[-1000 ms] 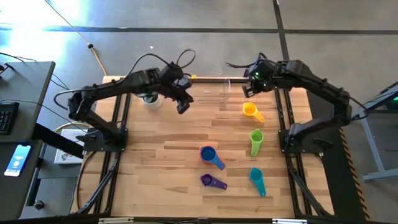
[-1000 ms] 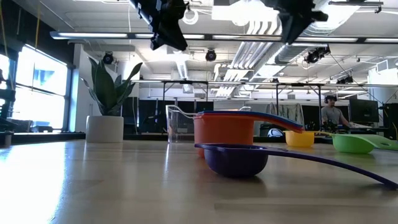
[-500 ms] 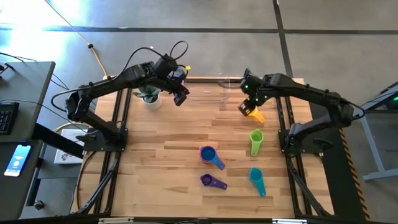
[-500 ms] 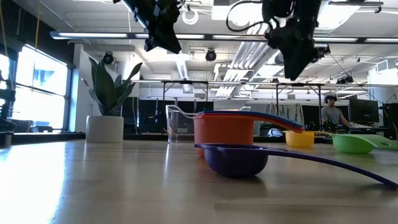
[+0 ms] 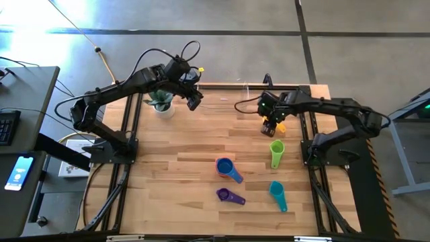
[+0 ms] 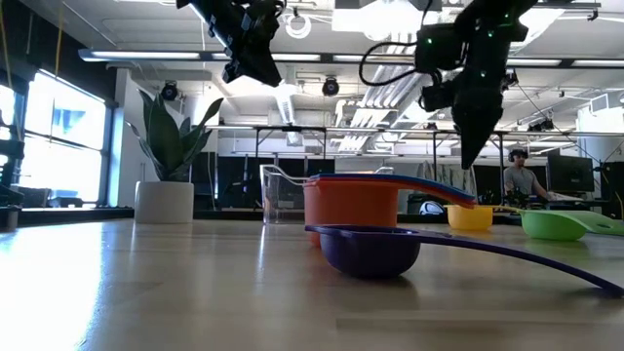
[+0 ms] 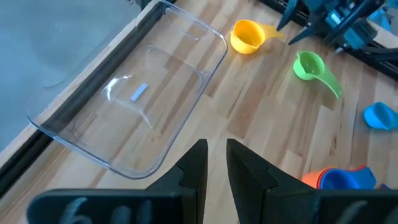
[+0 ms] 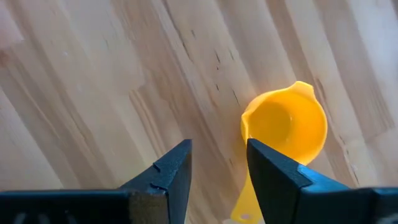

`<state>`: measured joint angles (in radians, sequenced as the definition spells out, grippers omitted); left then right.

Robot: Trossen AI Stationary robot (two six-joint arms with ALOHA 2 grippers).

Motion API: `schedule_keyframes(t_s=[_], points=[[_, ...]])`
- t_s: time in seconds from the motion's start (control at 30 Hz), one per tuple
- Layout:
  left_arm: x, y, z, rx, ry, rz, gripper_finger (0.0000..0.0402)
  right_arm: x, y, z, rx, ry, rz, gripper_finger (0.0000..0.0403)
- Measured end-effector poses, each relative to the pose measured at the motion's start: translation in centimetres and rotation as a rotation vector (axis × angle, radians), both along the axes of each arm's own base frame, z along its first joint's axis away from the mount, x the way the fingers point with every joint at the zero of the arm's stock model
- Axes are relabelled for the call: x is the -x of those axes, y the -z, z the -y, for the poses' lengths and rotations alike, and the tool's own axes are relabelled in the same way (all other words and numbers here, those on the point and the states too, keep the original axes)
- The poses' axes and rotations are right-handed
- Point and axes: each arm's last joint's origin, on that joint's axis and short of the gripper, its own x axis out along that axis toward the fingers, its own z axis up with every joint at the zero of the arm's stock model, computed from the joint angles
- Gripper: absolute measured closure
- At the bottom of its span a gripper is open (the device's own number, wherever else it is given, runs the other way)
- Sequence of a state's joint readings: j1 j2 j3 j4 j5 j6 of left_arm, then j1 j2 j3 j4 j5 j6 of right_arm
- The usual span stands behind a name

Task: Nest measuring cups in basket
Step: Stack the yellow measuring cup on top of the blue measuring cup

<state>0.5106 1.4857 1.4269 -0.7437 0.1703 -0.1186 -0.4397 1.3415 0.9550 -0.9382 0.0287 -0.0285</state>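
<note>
Your right gripper [image 5: 269, 126] hangs low over the far right part of the light wooden slatted table [image 5: 188, 175], directly above the small round yellow plastic measuring cup [image 8: 287, 129]. In its wrist view, its two dark fingers [image 8: 169, 171] stand apart with bare wood between them, released and holding nothing, and the yellow cup lies just beside one fingertip, with its flat handle running under that finger. Your left gripper [image 5: 193, 101] hovers above the far edge of the table, near the clear rectangular plastic basket [image 7: 130, 99], which sits at the far middle of the table and has no cup in it. Its fingers [image 7: 193, 171] show only a narrow gap between them and grasp nothing. The green plastic measuring cup [image 5: 276, 151] lies on the wood just nearer than the yellow one, with the teal measuring cup [image 5: 277, 193] nearer still on the right. Towards the middle sit the blue measuring cup [image 5: 227, 168], resting inside an orange cup [image 6: 351, 212], and close by the purple measuring cup [image 5: 229, 195]. A white pot with a green leafy plant [image 5: 161, 104] stands at the far left, beside your left arm.
</note>
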Motion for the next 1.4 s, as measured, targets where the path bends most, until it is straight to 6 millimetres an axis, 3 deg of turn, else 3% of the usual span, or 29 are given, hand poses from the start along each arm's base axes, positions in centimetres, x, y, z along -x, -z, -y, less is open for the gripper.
schedule_keyframes(t_s=[0.4,0.83,1.2,1.4], points=[[0.0,0.0,0.0,0.006,-0.007,0.002,0.0353,0.4,2.5,-0.1,0.077,-0.183,-0.030,0.0258],[-0.1,-0.1,0.0,0.000,-0.007,0.011,0.0353,1.8,4.8,0.8,0.093,-0.110,-0.063,0.0258],[-0.1,-0.1,-0.1,-0.003,-0.008,0.014,0.0353,1.4,5.1,1.8,0.116,-0.089,0.029,0.0258],[-0.1,-0.1,-0.1,-0.003,-0.008,0.014,0.0353,1.0,6.7,2.2,0.090,-0.095,-0.034,0.0258]])
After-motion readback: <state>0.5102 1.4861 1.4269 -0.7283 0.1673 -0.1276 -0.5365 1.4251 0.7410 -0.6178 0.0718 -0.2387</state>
